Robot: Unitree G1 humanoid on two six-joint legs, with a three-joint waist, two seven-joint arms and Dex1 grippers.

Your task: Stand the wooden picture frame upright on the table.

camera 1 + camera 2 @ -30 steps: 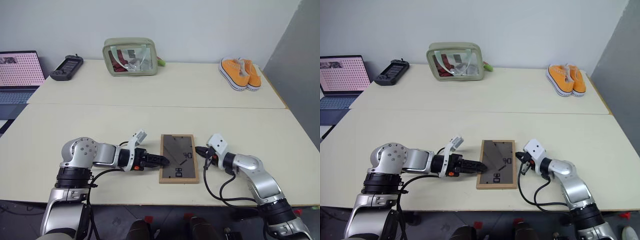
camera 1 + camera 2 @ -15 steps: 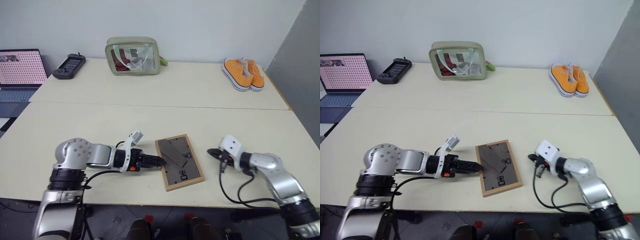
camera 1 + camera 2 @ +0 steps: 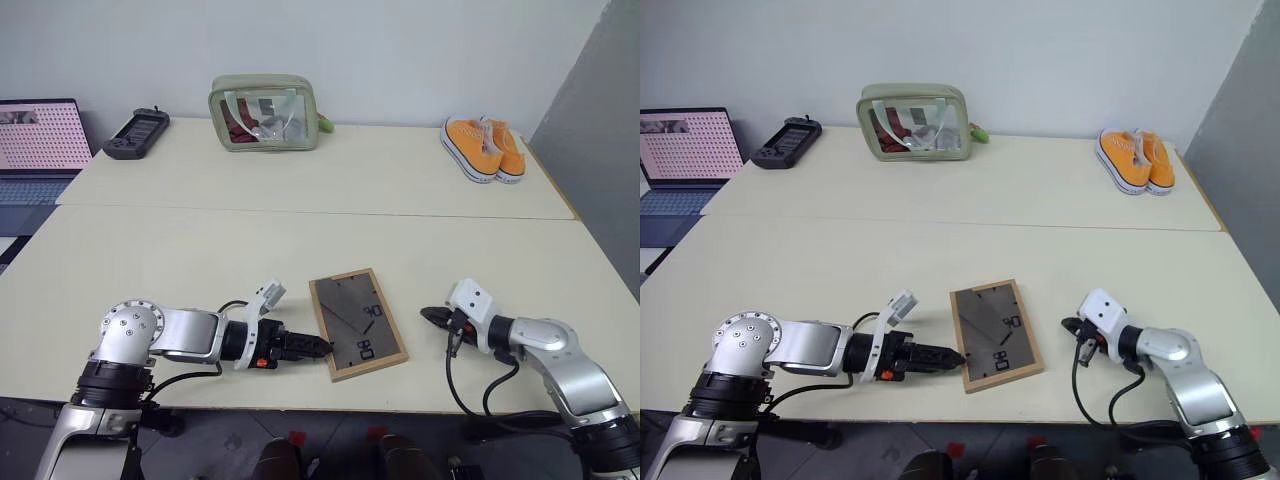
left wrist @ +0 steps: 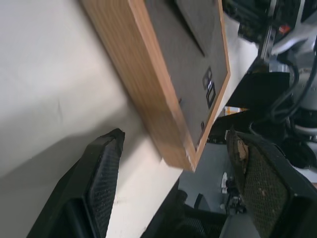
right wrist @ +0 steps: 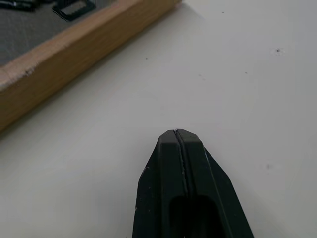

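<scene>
Light-wood frame (image 3: 357,323) with grey back; cream table (image 3: 300,230); orange shoes (image 3: 481,146).

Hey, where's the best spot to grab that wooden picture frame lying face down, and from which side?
Probably the near left corner of the wooden picture frame, from the robot's left. It lies flat, back up, so only its thin wooden edges offer a grip. The open left gripper already faces that corner. The right gripper is shut and apart from it.
</scene>
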